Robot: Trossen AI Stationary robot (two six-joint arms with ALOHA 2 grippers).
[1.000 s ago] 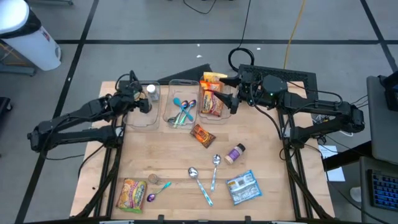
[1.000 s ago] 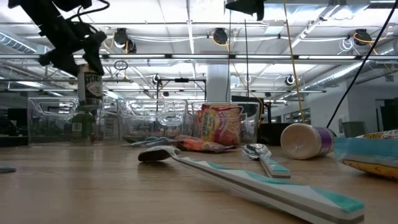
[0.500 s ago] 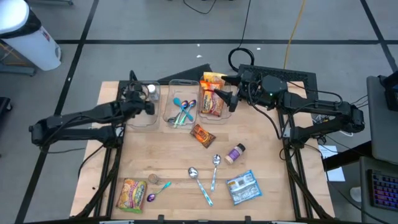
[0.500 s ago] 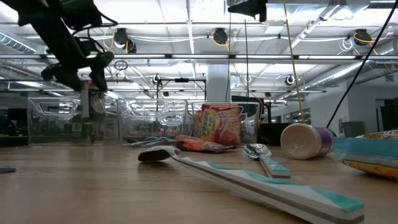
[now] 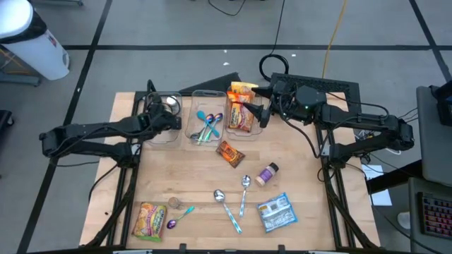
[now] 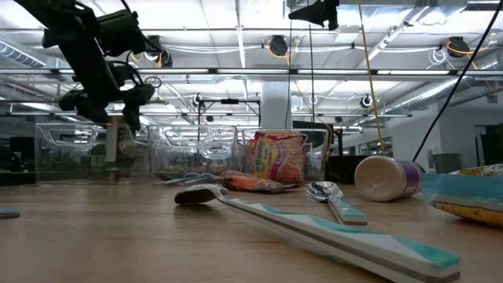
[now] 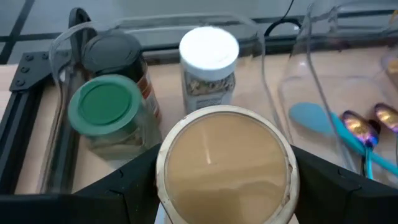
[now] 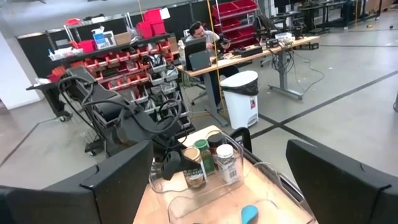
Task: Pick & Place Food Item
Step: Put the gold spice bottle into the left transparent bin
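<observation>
Left claw [image 5: 164, 113]: over the clear bin at about 10 o'clock on the bench [image 5: 183, 183], fingers pinching a spice jar by its sides.
Spice jar [image 7: 227, 165]: tan lid facing the left wrist camera, filling the space between the two dark fingers [image 7: 134, 186]; in the low view [image 6: 112, 145] it hangs upright under the claw [image 6: 110, 118], low inside the bin.
Left bin [image 5: 161, 134]: clear walls; already holds a green-lidded jar [image 7: 107, 109], a dark-lidded jar [image 7: 115, 53] behind it and a white-lidded jar [image 7: 208, 59] beside them, all upright.
Middle bin [image 5: 206, 116]: just at 3 o'clock of the left bin; teal-handled spoons [image 5: 205, 125] lie in it.
Right bin [image 5: 244, 113]: next along toward 3 o'clock; an orange snack packet [image 5: 240, 113] stands in it.
Right claw [image 5: 263, 106]: spread wide and holding nothing, hovering at the right bin's 3 o'clock edge, near 12 o'clock of the bench.
Bench middle: a brown candy wrapper [image 5: 229, 152] lies near the centre.
Bench 4 o'clock: a purple-labelled jar [image 5: 268, 173] on its side, a blue-and-white packet [image 5: 276, 212] below it.
Bench 6 o'clock: two metal spoons [image 5: 244, 189] close together.
Bench 7 o'clock: a yellow snack bag [image 5: 150, 219] with a small purple-bowled spoon [image 5: 178, 215] just beside it.
Room: a person at a desk shows far off in the right wrist view [image 8: 199, 31].
</observation>
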